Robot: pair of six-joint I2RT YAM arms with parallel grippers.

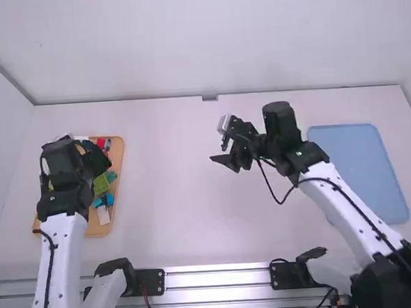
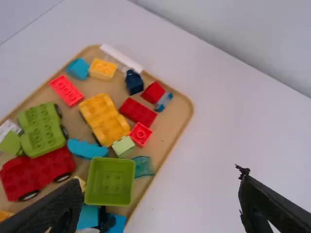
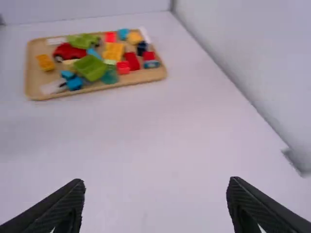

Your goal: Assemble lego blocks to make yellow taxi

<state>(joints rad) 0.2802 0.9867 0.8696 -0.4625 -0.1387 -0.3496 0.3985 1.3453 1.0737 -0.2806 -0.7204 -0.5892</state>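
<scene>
High view: the left gripper (image 1: 98, 159) is positioned above the far part of a wooden tray (image 1: 121, 159) at the left of the table (image 1: 181, 218). The right gripper (image 1: 223, 144) is positioned above the table, between the wooden tray and a blue tray (image 1: 356, 166) at the right. In the left wrist view, the left gripper's fingers stand wide apart with nothing between them gripped; in the right wrist view, the right gripper's fingers are likewise spread wide and hold nothing. The toy blocks lie loose in the wooden tray. The yellow wheeled piece (image 2: 104, 119) lies between the green wheeled piece (image 2: 43, 128) and the flat red block (image 2: 138, 111). A small yellow block (image 2: 102, 69) lies just beside a blue block (image 2: 78, 68). The red wheeled piece (image 2: 38, 172) is beside the green wheeled piece. The open green box (image 1: 101, 183) lies nearer than the red block (image 1: 101, 143) at the tray's far end.
</scene>
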